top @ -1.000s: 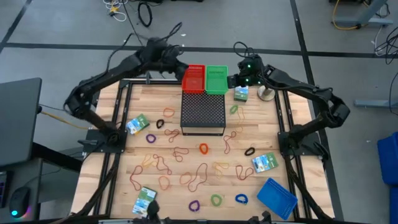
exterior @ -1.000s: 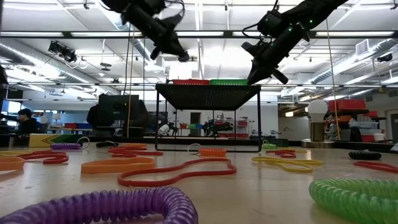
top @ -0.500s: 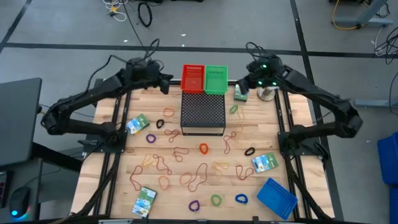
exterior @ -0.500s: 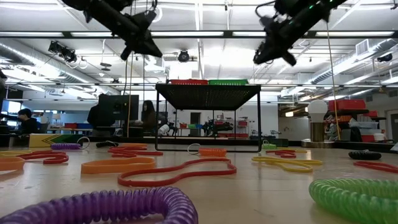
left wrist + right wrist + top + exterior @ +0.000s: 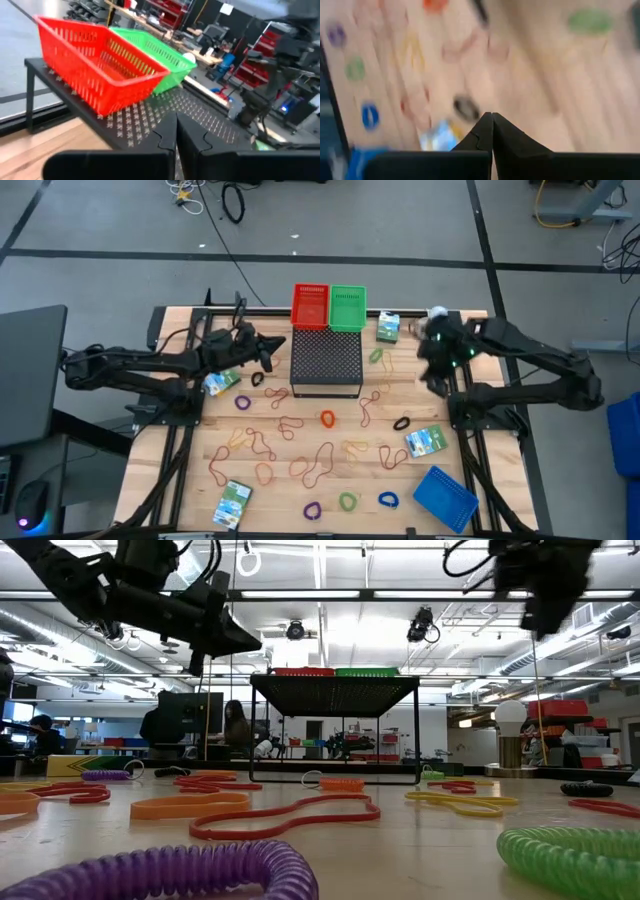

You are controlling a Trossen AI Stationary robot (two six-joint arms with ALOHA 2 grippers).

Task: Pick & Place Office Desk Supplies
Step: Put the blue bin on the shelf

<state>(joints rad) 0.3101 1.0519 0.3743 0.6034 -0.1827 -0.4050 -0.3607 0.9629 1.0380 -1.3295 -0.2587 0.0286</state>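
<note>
From above, we find the left gripper (image 5: 268, 348) closed and empty, held over the wooden table (image 5: 290, 435) just left of the black perforated box (image 5: 326, 362). The right gripper (image 5: 431, 375) is likewise closed and empty, near the table's right edge. A red basket (image 5: 310, 307) and a green basket (image 5: 348, 308) sit side by side at the far end of the box top; we cannot tell from this view what they hold. A blue basket (image 5: 444, 497) lies at the near right corner. Rubber bands (image 5: 318, 464) and coloured loops (image 5: 347, 502) are scattered across the table in front of the box, with green-white boxes (image 5: 425, 441) near its edges.

In the low view, we note a purple loop (image 5: 180, 870) and a green loop (image 5: 575, 860) lying nearest, with orange and red bands behind them, and both baskets on the raised box.

In the left wrist view, the fingers (image 5: 175, 137) meet tip to tip with nothing between them; the red basket's inside appears empty, and the green basket's inside is hidden.

In the right wrist view, the fingers (image 5: 491, 132) are pressed together over the blurred table.
</note>
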